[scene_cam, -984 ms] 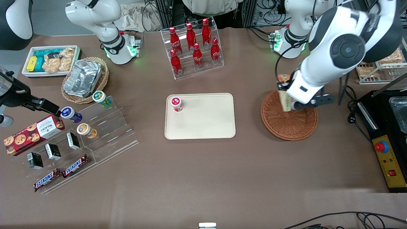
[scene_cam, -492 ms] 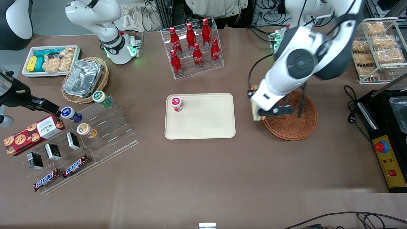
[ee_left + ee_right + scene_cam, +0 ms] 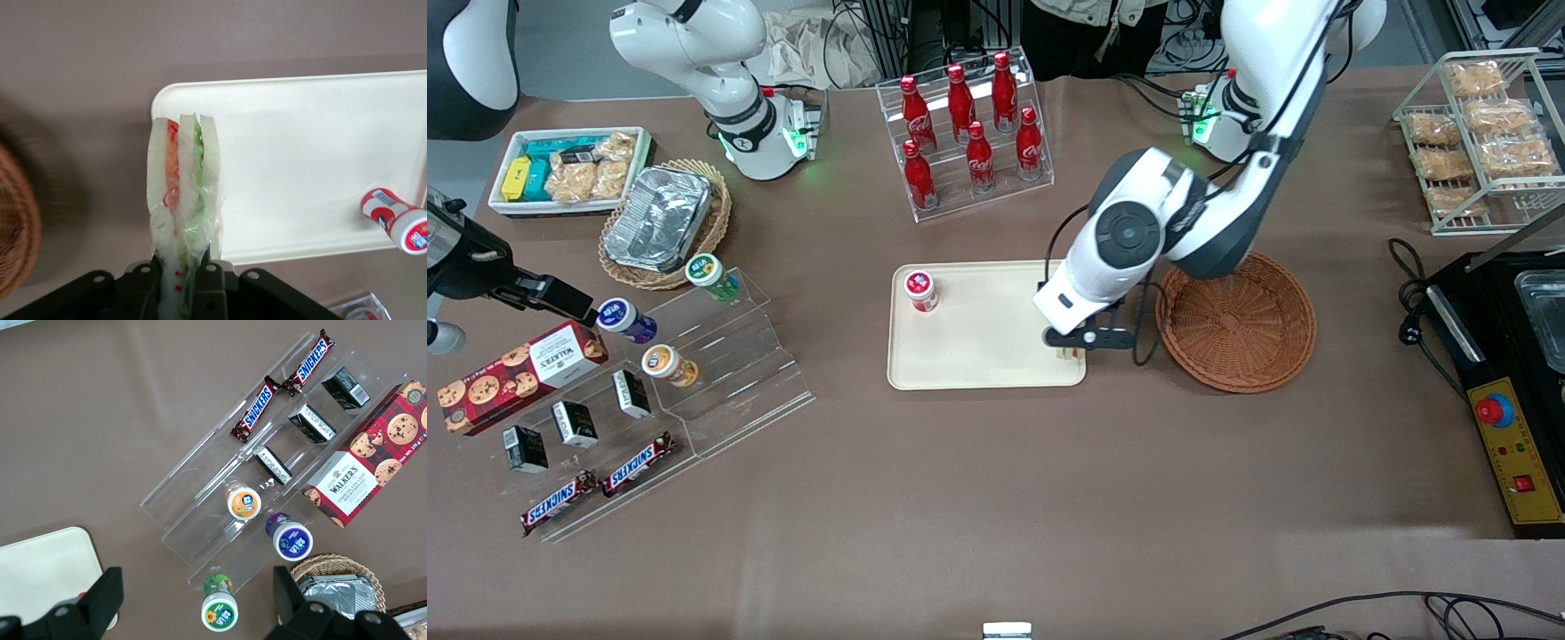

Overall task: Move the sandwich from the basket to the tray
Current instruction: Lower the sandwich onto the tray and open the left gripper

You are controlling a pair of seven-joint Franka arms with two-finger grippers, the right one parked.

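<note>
Gripper [image 3: 179, 280]: mine, fingers pinched on the sandwich [image 3: 183, 193], hanging over the tray's corner nearest the front camera, at the working-arm end. Front view shows it at [image 3: 1074, 342].
Sandwich: wedge held on edge between my fingers, off every surface; pale bread, orange-red and green layers, clear wrap. Its tip sits above the tray corner. Front view shows only a sliver [image 3: 1069, 353] under my wrist.
Snack bin [image 3: 516, 169]: white, packets inside, toward the parked arm's end.
Foil basket [image 3: 665, 222]: tan wicker holding a foil container, just beside the bin.
Acrylic steps [image 3: 720, 373]: small cups, dark boxes, two Snickers bars [image 3: 596, 493]; cookie box [image 3: 516, 375] beside them.
Bottle rack [image 3: 965, 133]: clear, red cola bottles, farther from the front camera than the tray.
Tray [image 3: 996, 356]: beige, flat on the table [image 3: 960, 516]. Also seen from my wrist [image 3: 320, 167].
Red-lidded jar [image 3: 920, 290]: upright on the tray, in the corner well apart from me. Wrist view [image 3: 395, 220].
Basket [image 3: 1236, 322]: reddish-brown wicker, nothing in it, just beside the tray toward the working arm's end. Edge visible from my wrist [image 3: 17, 220].
</note>
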